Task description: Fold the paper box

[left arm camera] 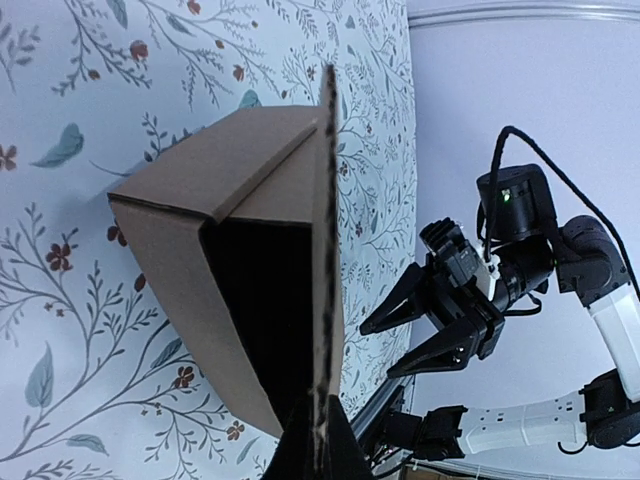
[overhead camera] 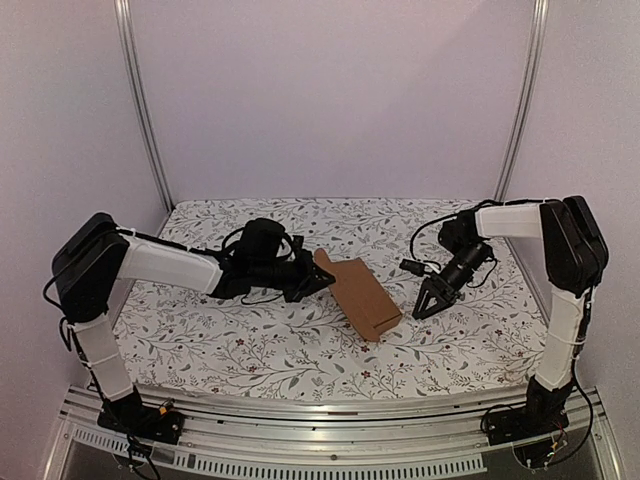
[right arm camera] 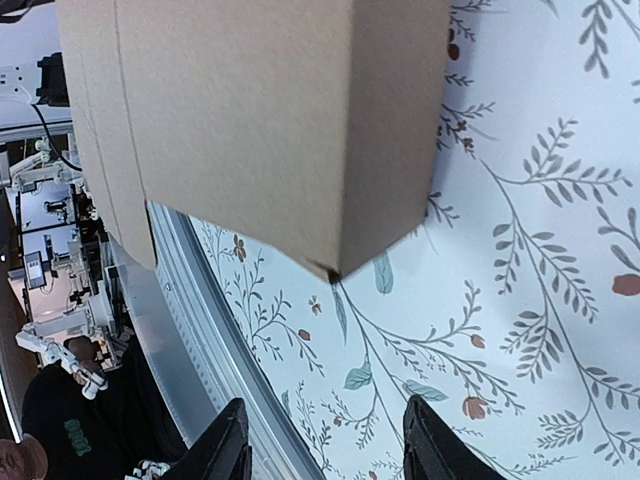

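paper box (overhead camera: 360, 296): sits partly folded mid-counter (overhead camera: 250, 345), between both arms | left claw (overhead camera: 320, 280): clamped on upright flap (left arm camera: 325, 250), apparently steadying it | right claw (overhead camera: 433, 300): hangs apart, empty, near box, likely readied for next fold

We see the brown cardboard paper box (overhead camera: 362, 297) mid-table on the floral-print tablecloth (overhead camera: 250, 345); black left gripper (overhead camera: 320, 277) on its left flap edge, black right gripper (overhead camera: 432, 300) just right of it, apart, box lying between them

Soft even light, sharp focus, dark shadow inside paper box (left arm camera: 250, 300)
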Controlling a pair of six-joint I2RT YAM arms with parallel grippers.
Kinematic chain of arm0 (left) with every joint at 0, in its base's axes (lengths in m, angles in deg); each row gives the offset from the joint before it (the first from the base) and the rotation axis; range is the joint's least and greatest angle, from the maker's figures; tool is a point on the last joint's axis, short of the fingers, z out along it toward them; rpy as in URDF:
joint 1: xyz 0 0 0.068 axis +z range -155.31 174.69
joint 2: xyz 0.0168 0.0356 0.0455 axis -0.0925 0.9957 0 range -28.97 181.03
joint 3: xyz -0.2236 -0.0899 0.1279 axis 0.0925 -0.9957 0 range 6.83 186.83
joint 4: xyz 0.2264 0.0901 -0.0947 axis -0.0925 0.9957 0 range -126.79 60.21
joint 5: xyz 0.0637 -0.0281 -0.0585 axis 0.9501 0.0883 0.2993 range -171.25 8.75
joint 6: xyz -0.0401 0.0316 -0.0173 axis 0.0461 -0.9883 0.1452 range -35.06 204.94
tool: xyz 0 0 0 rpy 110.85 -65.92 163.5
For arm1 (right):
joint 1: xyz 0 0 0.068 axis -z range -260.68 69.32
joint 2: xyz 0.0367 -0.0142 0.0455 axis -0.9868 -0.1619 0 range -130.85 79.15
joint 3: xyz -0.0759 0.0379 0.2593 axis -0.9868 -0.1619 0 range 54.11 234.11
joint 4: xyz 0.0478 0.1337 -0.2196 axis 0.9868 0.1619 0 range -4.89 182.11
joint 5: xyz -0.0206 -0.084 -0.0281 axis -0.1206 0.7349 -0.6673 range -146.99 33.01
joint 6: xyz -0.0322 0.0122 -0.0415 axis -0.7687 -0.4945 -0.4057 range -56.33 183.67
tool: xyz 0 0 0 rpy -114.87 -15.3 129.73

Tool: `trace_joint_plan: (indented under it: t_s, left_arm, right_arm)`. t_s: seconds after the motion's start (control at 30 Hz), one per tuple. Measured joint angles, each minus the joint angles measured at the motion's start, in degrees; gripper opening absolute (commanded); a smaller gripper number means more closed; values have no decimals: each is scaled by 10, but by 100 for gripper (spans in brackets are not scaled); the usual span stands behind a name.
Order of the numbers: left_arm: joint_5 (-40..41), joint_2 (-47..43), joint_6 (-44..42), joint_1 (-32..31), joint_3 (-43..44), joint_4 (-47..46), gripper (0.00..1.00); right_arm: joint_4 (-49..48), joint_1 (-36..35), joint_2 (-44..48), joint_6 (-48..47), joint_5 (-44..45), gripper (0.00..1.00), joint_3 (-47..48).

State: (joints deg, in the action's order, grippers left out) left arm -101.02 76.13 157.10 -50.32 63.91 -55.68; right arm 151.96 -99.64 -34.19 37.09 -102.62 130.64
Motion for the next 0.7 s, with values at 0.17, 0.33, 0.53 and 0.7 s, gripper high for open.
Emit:
trace_joint_plan:
  t_s: [0.17, 0.33, 0.53, 0.7]
  left_arm:
    - [3, -39, -112, 29, 57, 140, 3]
    - [53, -64, -235, 32, 125, 287, 3]
    - [148, -72, -353, 16, 194, 395, 3]
    - [264, -68, -442, -65, 238, 447, 2]
  right_arm:
    - [10, 42, 1, -12, -1, 50, 0]
    - [13, 71, 11, -20, -3, 50, 0]
    - [19, 90, 27, -24, -11, 50, 0]
    - [22, 98, 34, -24, -16, 50, 0]
